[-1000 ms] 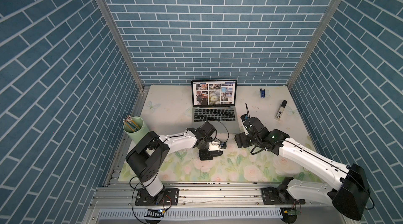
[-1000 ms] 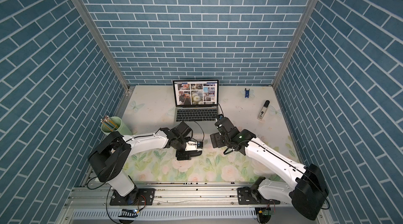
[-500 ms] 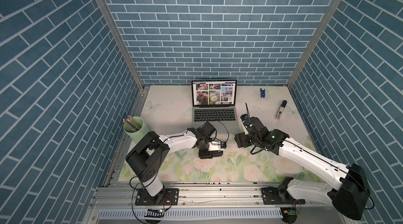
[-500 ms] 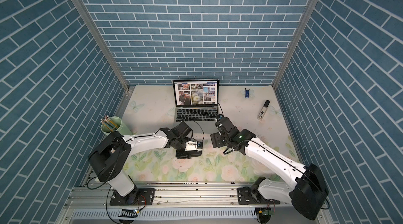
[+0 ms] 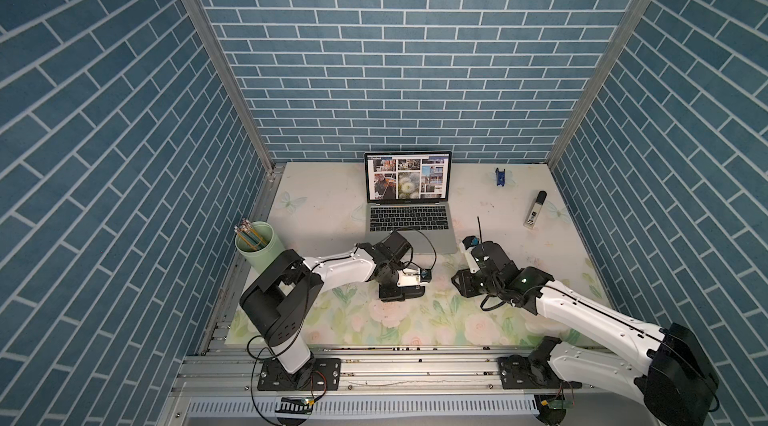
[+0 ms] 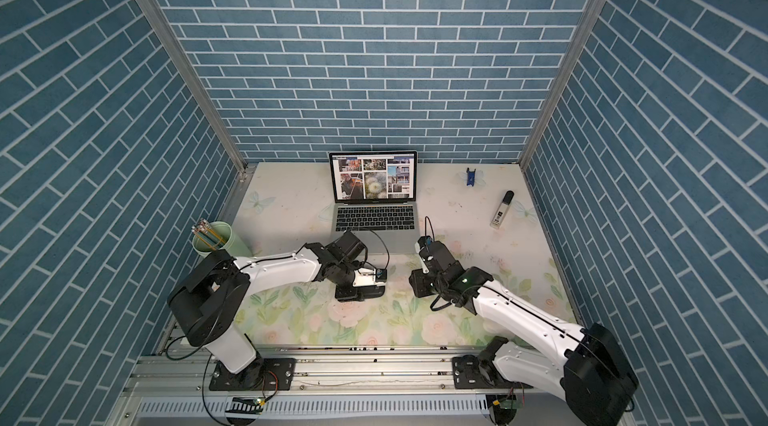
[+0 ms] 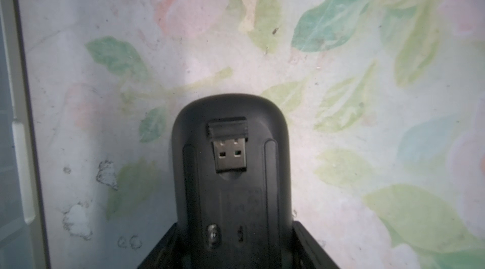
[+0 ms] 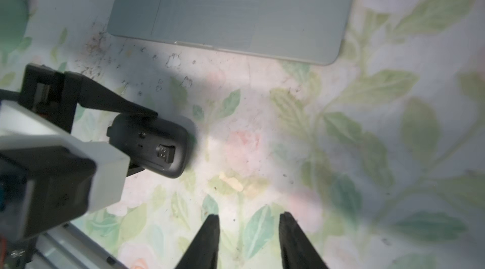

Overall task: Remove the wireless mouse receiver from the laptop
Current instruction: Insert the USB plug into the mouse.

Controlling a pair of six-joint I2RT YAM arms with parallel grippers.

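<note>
The silver-grey laptop (image 5: 409,212) (image 6: 376,216) stands open at the back middle, and its front corner (image 8: 236,10) shows in the right wrist view. My left gripper (image 5: 401,293) (image 6: 359,293) (image 7: 236,228) is shut on a black mouse (image 7: 232,189) (image 8: 154,147), held by its sides just above the mat with its underside up. The wireless mouse receiver (image 7: 229,147) (image 8: 165,153) lies in a recess of that underside, metal plug showing. My right gripper (image 5: 463,285) (image 6: 419,282) (image 8: 249,216) hovers open to the right of the mouse with only mat between its fingers.
A green cup of pencils (image 5: 257,245) stands at the left edge. A black-capped white stick (image 5: 535,210) and a small blue object (image 5: 500,176) lie at the back right. The metal rail (image 5: 374,366) runs along the front.
The right gripper's jaws have come closer together. The right arm has moved lower and nearer, the left arm has not visibly moved, and the mouse stays in the left gripper.
</note>
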